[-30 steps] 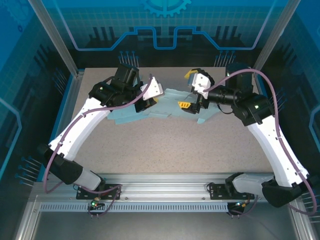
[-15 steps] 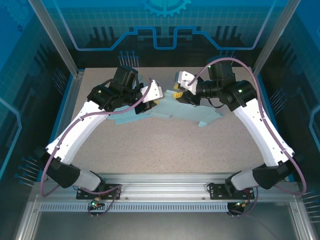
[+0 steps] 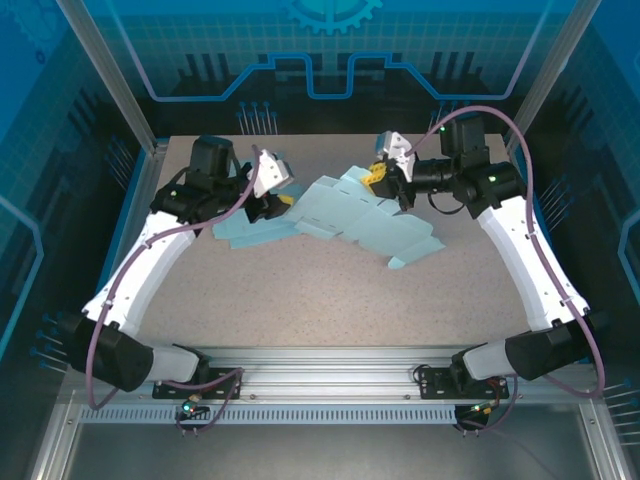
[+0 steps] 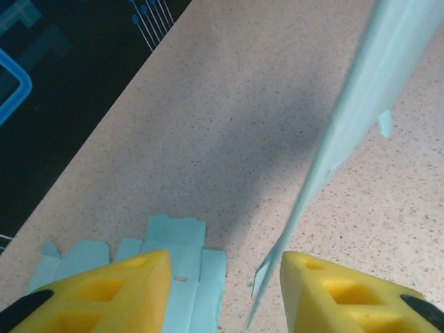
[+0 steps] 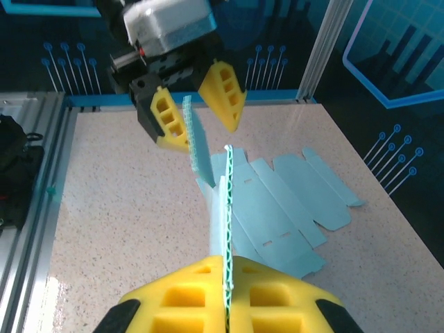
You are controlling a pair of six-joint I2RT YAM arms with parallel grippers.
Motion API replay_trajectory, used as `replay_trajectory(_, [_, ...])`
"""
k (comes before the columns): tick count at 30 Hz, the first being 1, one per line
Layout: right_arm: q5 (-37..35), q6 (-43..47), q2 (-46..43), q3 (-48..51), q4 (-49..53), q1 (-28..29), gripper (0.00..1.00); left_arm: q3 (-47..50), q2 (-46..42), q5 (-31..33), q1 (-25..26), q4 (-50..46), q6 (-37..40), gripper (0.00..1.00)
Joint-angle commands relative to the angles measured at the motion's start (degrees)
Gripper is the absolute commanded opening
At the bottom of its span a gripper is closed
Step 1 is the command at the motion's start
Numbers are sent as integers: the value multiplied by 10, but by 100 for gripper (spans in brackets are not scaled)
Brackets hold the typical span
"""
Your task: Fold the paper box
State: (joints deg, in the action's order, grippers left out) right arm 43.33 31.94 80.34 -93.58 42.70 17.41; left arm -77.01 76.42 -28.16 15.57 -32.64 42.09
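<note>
Pale-blue die-cut paper box blank (image 3: 375, 225) was held up off the speckled beige table (image 3: 330, 310), in the middle of the work area between the two arms. One long edge was raised and the rest sloped down toward the surface. The right gripper (image 5: 227, 281) had its yellow pads pressed together on that raised edge, with the sheet running edge-on away from them. The left gripper (image 4: 225, 262) stood at the far end with its fingers apart, the sheet passing between them unpinched. A second pale-blue flat blank (image 3: 245, 232) lay on the table under the left arm. The held sheet looked light, thin and floppy, likely to sag between holds, crease at its score lines and tear at its small tabs. A pinch on a wide panel close to a score line, with the far end steadied, seemed safest.
</note>
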Motion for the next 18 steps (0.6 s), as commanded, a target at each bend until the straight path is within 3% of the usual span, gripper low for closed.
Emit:
replay_trajectory(1, [70, -25, -15, 2, -22, -3, 0, 34, -29, -125, 3, 47, 10, 51])
replay_trajectory(4, [81, -29, -11, 1, -25, -5, 0, 52, -27, -120, 3, 86, -6, 52])
replay_trajectory(8, [86, -32, -13, 1, -28, -6, 0, 34, 0, -111, 3, 89, -25, 46])
replay_trajectory(9, [86, -34, -13, 2, -30, -7, 0, 31, 5, -113, 3, 92, -31, 41])
replay_trajectory(13, [82, -55, -15, 22, -53, -17, 0, 33, 10, -91, 3, 129, -61, 5])
replay_trajectory(18, [41, -149, -37, 114, -161, -39, 0, 22, 10, -31, 15, 169, -120, 0])
